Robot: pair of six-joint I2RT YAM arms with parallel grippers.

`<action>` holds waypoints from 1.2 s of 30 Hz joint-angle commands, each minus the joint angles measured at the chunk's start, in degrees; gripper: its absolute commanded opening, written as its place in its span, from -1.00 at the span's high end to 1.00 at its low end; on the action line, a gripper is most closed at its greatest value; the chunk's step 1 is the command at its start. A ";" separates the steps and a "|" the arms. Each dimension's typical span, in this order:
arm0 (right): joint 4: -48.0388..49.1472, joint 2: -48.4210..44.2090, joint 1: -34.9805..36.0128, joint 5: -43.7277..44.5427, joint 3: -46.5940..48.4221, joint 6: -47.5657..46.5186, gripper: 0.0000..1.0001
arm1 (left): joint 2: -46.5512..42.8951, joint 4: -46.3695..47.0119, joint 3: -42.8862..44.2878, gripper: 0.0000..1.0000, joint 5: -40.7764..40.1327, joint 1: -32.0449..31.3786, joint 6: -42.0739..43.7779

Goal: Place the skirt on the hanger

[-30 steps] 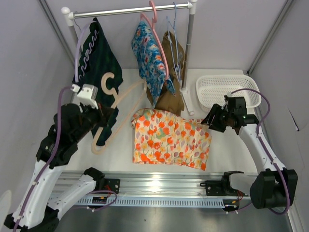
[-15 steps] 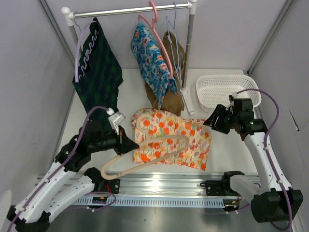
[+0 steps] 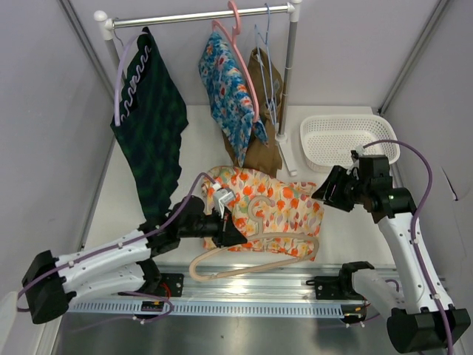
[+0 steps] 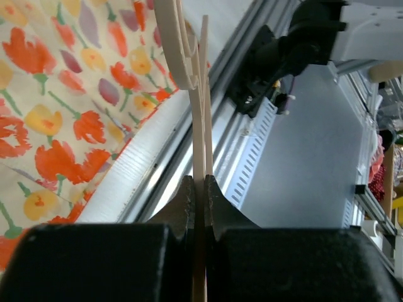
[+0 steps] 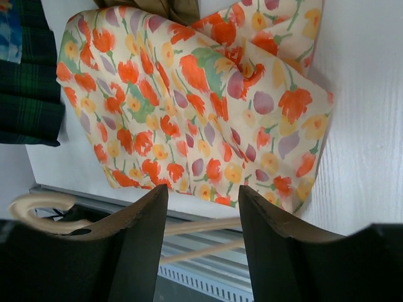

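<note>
The skirt [image 3: 262, 205] is cream with orange, yellow and purple flowers and lies flat on the white table; it also shows in the left wrist view [image 4: 63, 107] and the right wrist view [image 5: 189, 107]. My left gripper [image 3: 230, 232] is shut on the beige hanger [image 3: 255, 251], which lies across the skirt's front edge and over the metal rail. In the left wrist view [image 4: 203, 189] the hanger [image 4: 189, 69] stands edge-on between the shut jaws. My right gripper [image 3: 325, 191] is open and empty, held above the skirt's right edge, seen also in the right wrist view [image 5: 203, 195].
A clothes rail [image 3: 199, 15] at the back holds a dark green garment [image 3: 151, 118], a blue floral garment [image 3: 229, 96], a brown garment [image 3: 262, 140] and spare hangers [image 3: 266, 52]. A white basket [image 3: 347, 137] stands at the back right. A metal rail [image 3: 244, 285] runs along the front.
My left arm has swung down and right with the hanger, from beside the green garment to the skirt's front edge. My right gripper has lifted slightly and stays open.
</note>
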 commanded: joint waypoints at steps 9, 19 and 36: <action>-2.86 -2.41 5.03 0.41 -1.44 2.85 0.01 | 15.56 45.41 -11.85 1.00 7.48 -0.26 -6.57; -5.32 -4.96 8.11 3.67 -6.71 4.26 0.06 | 21.89 54.27 -14.60 1.00 11.19 1.15 -7.29; -6.55 -8.12 11.53 2.44 -16.29 6.28 0.36 | 35.16 59.61 -13.71 1.00 15.93 6.60 -4.12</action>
